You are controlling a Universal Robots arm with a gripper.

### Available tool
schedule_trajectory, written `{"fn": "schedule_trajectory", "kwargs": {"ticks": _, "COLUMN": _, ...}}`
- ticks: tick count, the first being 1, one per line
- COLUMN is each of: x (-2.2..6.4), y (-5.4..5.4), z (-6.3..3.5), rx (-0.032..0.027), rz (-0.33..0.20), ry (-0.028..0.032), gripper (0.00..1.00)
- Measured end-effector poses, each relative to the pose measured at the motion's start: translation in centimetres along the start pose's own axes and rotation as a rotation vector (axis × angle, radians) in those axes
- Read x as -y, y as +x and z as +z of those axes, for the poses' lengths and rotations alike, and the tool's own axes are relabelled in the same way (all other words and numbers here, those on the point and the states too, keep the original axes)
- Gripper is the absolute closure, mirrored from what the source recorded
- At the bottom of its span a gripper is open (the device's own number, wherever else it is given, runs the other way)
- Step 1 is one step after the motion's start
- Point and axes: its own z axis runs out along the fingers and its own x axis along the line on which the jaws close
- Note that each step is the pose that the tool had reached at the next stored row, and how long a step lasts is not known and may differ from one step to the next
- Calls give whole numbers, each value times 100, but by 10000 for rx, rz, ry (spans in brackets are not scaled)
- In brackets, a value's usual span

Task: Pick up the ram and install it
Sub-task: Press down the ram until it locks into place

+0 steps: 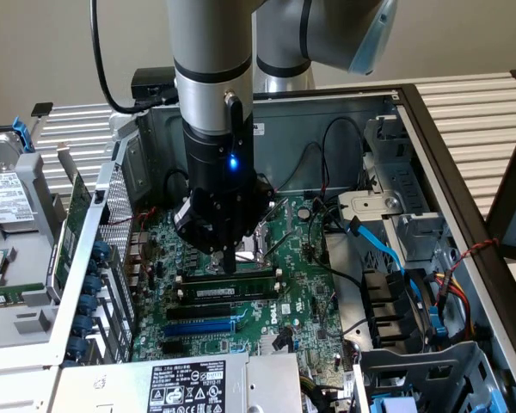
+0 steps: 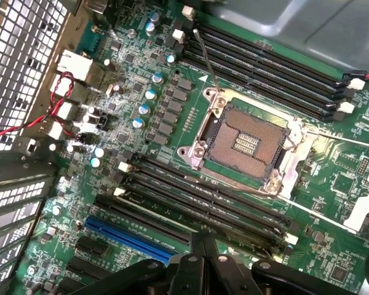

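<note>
The ram (image 1: pixel 228 278) is a long thin green stick standing on edge in a black memory slot of the motherboard (image 1: pixel 301 301), inside the open computer case. It has a white label (image 1: pixel 225 292) on its side. My gripper (image 1: pixel 230 263) comes straight down from above, its fingers shut together with nothing between them. The tip is at the ram's top edge near its middle; whether it touches I cannot tell. In the wrist view the shut gripper (image 2: pixel 202 243) hangs over the row of black memory slots (image 2: pixel 203 200).
An open CPU socket (image 2: pixel 246 144) lies just beyond the slots. A long blue slot (image 1: pixel 202 327) runs in front of them. A green expansion card (image 1: pixel 73 224) stands at the exterior view's left. Blue cables (image 1: pixel 387 249) and drive bays crowd the right. A red wire (image 2: pixel 43 117) loops near the rear ports.
</note>
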Motion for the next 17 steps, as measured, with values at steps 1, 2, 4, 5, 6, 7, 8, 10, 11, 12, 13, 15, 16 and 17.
{"fn": "schedule_trajectory", "kwargs": {"ticks": 1, "x": 0, "y": 1, "z": -7, "rx": -11, "rz": 76, "ry": 30, "gripper": 89}}
{"fn": "schedule_trajectory", "kwargs": {"ticks": 2, "x": 0, "y": 1, "z": -11, "rx": -21, "rz": 152, "ry": 63, "gripper": 89}}
{"fn": "schedule_trajectory", "kwargs": {"ticks": 4, "x": 0, "y": 1, "z": -13, "rx": -34, "rz": 272, "ry": 185, "gripper": 89}}
{"fn": "schedule_trajectory", "kwargs": {"ticks": 5, "x": 0, "y": 1, "z": -13, "rx": -5, "rz": 325, "ry": 258, "gripper": 89}}
{"fn": "schedule_trajectory", "kwargs": {"ticks": 6, "x": 0, "y": 2, "z": -14, "rx": 62, "rz": 381, "ry": 304, "gripper": 89}}
{"fn": "schedule_trajectory", "kwargs": {"ticks": 7, "x": -1, "y": 1, "z": -15, "rx": 163, "rz": 439, "ry": 338, "gripper": 89}}
{"fn": "schedule_trajectory", "kwargs": {"ticks": 8, "x": -1, "y": 1, "z": -15, "rx": 263, "rz": 509, "ry": 371, "gripper": 89}}
{"fn": "schedule_trajectory", "kwargs": {"ticks": 10, "x": -2, "y": 0, "z": -15, "rx": 371, "rz": 671, "ry": 407, "gripper": 89}}
{"fn": "schedule_trajectory", "kwargs": {"ticks": 11, "x": -2, "y": -1, "z": -15, "rx": 383, "rz": 776, "ry": 412, "gripper": 89}}
{"fn": "schedule_trajectory", "kwargs": {"ticks": 12, "x": -1, "y": 0, "z": -16, "rx": 382, "rz": 899, "ry": 416, "gripper": 89}}
{"fn": "schedule_trajectory", "kwargs": {"ticks": 13, "x": -1, "y": 0, "z": -16, "rx": 380, "rz": 1028, "ry": 418, "gripper": 89}}
{"fn": "schedule_trajectory", "kwargs": {"ticks": 15, "x": -1, "y": 1, "z": -17, "rx": 371, "rz": 1317, "ry": 422, "gripper": 89}}
{"fn": "schedule_trajectory", "kwargs": {"ticks": 16, "x": -2, "y": 1, "z": -17, "rx": 366, "rz": 1461, "ry": 422, "gripper": 89}}
{"fn": "schedule_trajectory", "kwargs": {"ticks": 17, "x": -2, "y": 1, "z": -16, "rx": 363, "rz": 1604, "ry": 423, "gripper": 89}}
